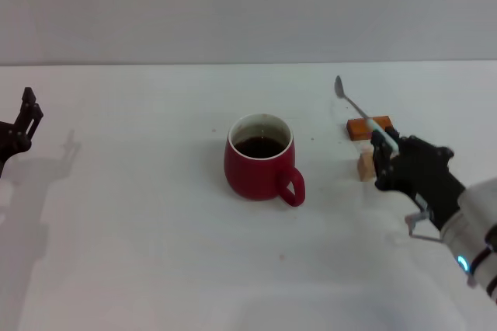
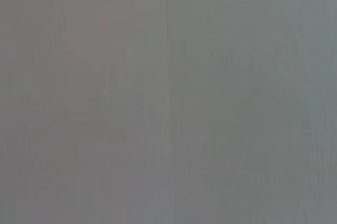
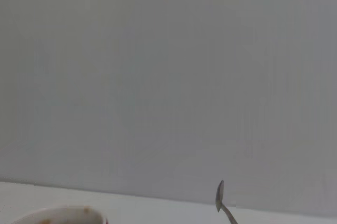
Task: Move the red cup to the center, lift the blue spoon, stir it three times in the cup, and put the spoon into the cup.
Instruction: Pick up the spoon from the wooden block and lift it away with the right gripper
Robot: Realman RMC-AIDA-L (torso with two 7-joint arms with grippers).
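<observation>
Sitting at the middle of the white table [image 1: 140, 269], the red cup [image 1: 258, 168] holds dark liquid, its handle turned toward the near right. Right of it, the right gripper [image 1: 386, 147] has its fingers closed on the pale handle of the blue spoon [image 1: 361, 111], which is raised and tilted so the metal bowl points up and toward the far side, above the orange-brown block [image 1: 365, 127] and the light wooden block [image 1: 365, 165] beside it. I judge the spoon light, stiff and slim, likely slippery at the metal end, so the grip on the handle end looks right, leaving the bowl free to dip. The mug seems heavy and stable for stirring, though ceramic and filled, so a hard knock on the rim could spill it. Open table lies between spoon and cup, and on every side of the mug. The left gripper [image 1: 23, 121] is parked at the far left edge, well apart, its fingers spread open.
</observation>
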